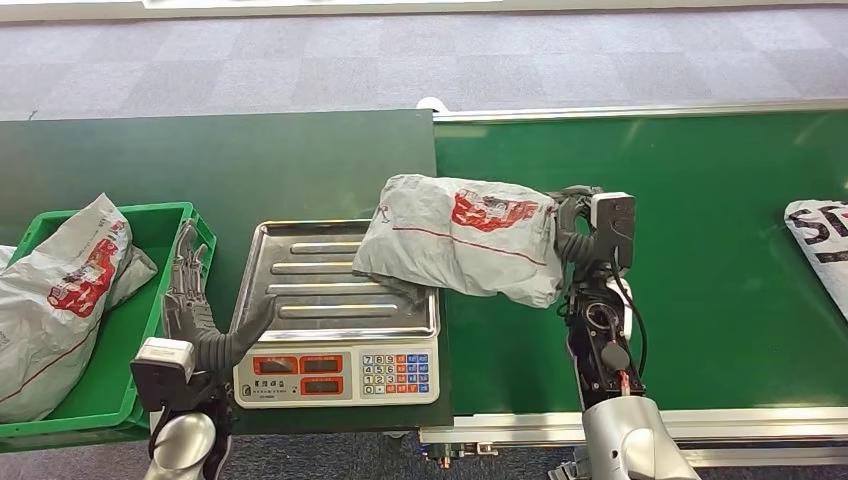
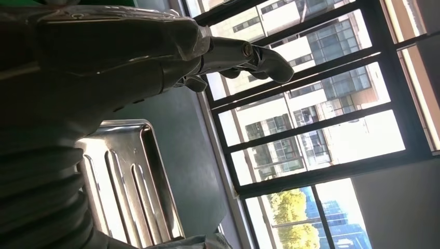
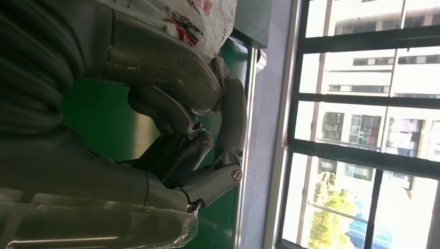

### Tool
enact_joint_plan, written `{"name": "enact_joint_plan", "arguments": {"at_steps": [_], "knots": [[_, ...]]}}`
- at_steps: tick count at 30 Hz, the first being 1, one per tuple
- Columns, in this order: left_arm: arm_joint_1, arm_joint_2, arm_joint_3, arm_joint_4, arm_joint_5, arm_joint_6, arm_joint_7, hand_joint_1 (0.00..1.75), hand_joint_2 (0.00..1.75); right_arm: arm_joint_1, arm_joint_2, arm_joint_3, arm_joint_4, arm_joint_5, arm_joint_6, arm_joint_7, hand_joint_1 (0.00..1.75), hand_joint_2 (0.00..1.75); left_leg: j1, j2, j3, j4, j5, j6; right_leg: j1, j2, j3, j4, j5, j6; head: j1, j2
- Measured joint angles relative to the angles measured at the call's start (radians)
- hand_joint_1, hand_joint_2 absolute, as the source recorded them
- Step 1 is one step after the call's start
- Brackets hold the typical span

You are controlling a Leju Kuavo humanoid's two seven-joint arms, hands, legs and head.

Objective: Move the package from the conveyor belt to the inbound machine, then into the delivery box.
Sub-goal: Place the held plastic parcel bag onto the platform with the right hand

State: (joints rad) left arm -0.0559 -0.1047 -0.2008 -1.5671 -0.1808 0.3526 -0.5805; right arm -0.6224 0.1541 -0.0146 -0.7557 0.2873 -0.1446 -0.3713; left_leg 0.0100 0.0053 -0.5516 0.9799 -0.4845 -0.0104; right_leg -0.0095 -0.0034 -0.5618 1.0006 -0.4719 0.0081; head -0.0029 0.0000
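Count: three grey packages (image 1: pixel 460 235) (image 1: pixel 60 300) (image 1: pixel 822 245), one scale (image 1: pixel 338 310), one green bin (image 1: pixel 150 225), two hands (image 1: pixel 185 290) (image 1: pixel 572 225).

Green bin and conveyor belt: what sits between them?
A scale with a steel tray, seen in the head view between the green bin and conveyor belt.

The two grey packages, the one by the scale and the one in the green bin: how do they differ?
The package by the scale is gripped by the right hand, half over the scale tray, half over the belt. The package in the green bin leans there untouched. Both are crumpled grey bags with red print.
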Motion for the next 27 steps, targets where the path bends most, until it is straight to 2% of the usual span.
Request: {"name": "enact_joint_plan", "arguments": {"at_steps": [4,9,14,20,24,27], "knots": [[-0.001,0.0,-0.006,0.0,0.0,-0.009,0.01,0.0,1.75,-0.026,0.014,0.033,0.052,0.074,0.047,0.033,1.75,1.75,0.0,0.001,0.0,0.0,0.0,0.0,0.0,0.0,0.0,0.0,0.0,0.0,0.0,0.0],[-0.014,0.0,-0.019,0.008,0.002,-0.015,0.017,0.0,1.75,-0.041,0.058,0.107,0.109,0.145,0.093,0.047,1.75,1.75,0.0,0.001,0.0,0.0,0.0,0.0,0.0,0.001,0.0,0.0,0.0,0.0,0.0,0.0],[-0.02,0.0,-0.024,0.012,0.002,-0.015,0.021,0.0,1.75,-0.048,0.091,0.16,0.144,0.161,0.12,0.051,1.75,1.75,0.0,0.001,0.0,0.0,0.0,0.0,0.0,0.001,0.0,0.0,0.0,0.0,0.0,0.0],[-0.019,0.0,-0.028,0.012,0.001,-0.014,0.023,0.0,1.75,-0.05,0.103,0.185,0.164,0.161,0.132,0.055,1.75,1.75,0.0,0.0,0.0,0.0,0.0,0.0,0.0,0.0,0.0,0.0,0.0,0.0,0.0,0.0],[-0.015,0.0,-0.028,0.012,-0.004,-0.012,0.03,0.0,1.75,-0.056,0.103,0.194,0.175,0.159,0.141,0.063,0.0,1.75,0.0,0.0,0.0,0.0,0.0,0.0,0.0,0.0,0.0,0.0,0.0,0.0,0.0,0.0],[-0.013,0.0,-0.028,0.012,-0.018,-0.019,0.039,0.0,1.75,-0.06,0.103,0.202,0.177,0.16,0.145,0.066,0.0,1.75,0.0,0.0,0.0,0.0,0.0,0.0,0.0,0.0,0.0,0.0,0.0,0.0,0.0,0.0]]}}
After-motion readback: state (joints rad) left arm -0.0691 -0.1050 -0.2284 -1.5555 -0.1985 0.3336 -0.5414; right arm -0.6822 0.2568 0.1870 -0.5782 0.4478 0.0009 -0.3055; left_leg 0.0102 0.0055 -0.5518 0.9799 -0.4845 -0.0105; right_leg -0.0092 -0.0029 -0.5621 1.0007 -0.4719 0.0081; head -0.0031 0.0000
